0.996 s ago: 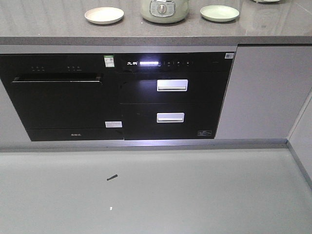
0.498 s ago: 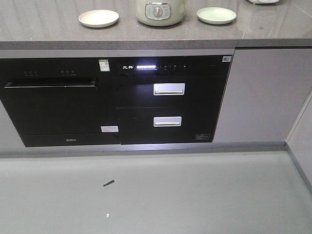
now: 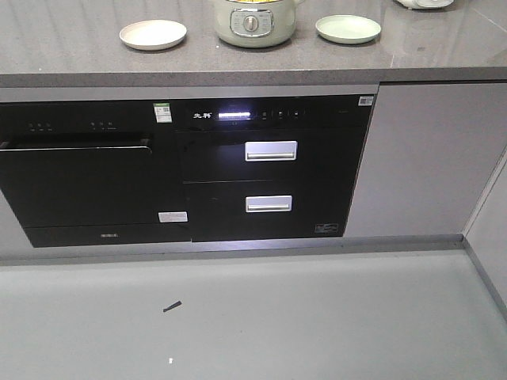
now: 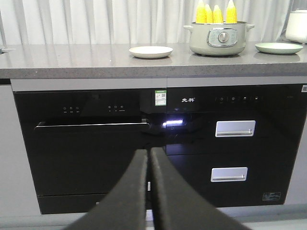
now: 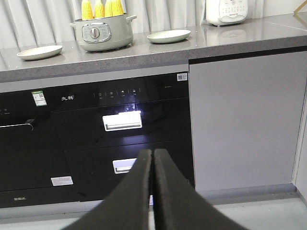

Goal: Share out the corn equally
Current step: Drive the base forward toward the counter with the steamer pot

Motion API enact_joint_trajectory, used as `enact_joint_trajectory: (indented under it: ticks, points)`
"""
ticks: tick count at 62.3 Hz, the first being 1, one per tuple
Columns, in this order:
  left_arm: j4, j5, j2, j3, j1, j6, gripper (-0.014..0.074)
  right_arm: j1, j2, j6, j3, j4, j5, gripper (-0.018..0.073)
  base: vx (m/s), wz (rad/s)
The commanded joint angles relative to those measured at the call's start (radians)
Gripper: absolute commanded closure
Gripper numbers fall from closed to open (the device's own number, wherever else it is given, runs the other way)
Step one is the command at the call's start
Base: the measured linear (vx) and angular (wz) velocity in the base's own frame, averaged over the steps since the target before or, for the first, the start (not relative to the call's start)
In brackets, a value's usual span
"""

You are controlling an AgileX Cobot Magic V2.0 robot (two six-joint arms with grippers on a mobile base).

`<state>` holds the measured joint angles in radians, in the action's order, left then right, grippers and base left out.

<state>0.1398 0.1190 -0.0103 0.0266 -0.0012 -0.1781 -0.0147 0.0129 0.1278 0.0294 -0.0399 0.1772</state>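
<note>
The corn stood upright in the pot on the counter — four cobs by the wrist views, packed close and rising well above the rim. A white plate lay to one side of the pot and a green plate to the other, both bare. The left gripper and the right gripper each had its fingers pressed together on nothing. Both hung low, level with the black oven, well short of the counter.

Several things could have gone wrong from there. Arms raised from so low might have caught the counter's front edge. Shut fingers brought down on the cobs would only have knocked them, so they had to spread first. Because the cobs stood tight together, pulling one might have dragged or tipped its neighbour. A round, tapered cob set on a shallow plate could well have rolled off. An even share looked like two per plate, and a miscount would have spoiled it.

Against the front view of a second before, everything had slid down and to the left in the picture. The plates, pot and oven all sat lower, more counter showed behind them, and the scrap on the floor lay nearer the bottom edge. That suggested the camera had moved — not the objects.
</note>
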Motion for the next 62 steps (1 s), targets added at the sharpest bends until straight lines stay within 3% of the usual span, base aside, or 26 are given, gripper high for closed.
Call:
enact_joint_trajectory:
  ticks: [1,62]
  points:
    - [0.001,-0.076,-0.016,-0.004,-0.002,-0.008,0.0603,0.006,0.004,-0.003,0.008,0.009,-0.073,0.0561,0.08,-0.02]
    - [0.001,-0.076,-0.016,-0.004,-0.002,-0.008,0.0603,0.006,0.004,-0.003,0.008,0.009,-0.073,0.0561,0.1,-0.01]
